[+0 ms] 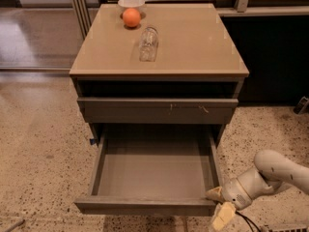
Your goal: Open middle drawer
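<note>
Camera view: middle drawer (154,173) open, grey floor showing, claw (218,206) at front-right corner

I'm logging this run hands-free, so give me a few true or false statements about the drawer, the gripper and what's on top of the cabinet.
1. The middle drawer is pulled out. True.
2. Something lies inside it. False: its inside is bare.
3. The glass stands upright. False: it lies on its side on the cabinet top.
4. The orange sits right by the bowl. True.
5. The gripper is above the cabinet top. False: it is low down, at the drawer's front right corner.
</note>
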`<control>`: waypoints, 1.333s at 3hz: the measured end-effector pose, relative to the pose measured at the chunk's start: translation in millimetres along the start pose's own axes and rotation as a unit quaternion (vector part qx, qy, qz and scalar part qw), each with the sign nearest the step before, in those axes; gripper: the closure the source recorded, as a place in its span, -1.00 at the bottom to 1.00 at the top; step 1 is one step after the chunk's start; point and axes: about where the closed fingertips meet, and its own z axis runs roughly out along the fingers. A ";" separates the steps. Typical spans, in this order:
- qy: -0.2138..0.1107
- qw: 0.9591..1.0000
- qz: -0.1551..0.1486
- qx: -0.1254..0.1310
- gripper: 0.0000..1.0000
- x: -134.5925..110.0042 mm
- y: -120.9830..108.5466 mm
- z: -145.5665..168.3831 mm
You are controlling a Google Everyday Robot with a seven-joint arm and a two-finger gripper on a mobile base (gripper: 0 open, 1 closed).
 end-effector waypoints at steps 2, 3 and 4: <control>0.002 0.999 0.004 -0.034 -1.00 18.2 15.4 19.9; 0.002 0.999 0.004 -0.034 -1.00 16.1 17.9 17.7; 0.001 0.998 0.036 -0.046 -1.00 27.7 54.4 1.2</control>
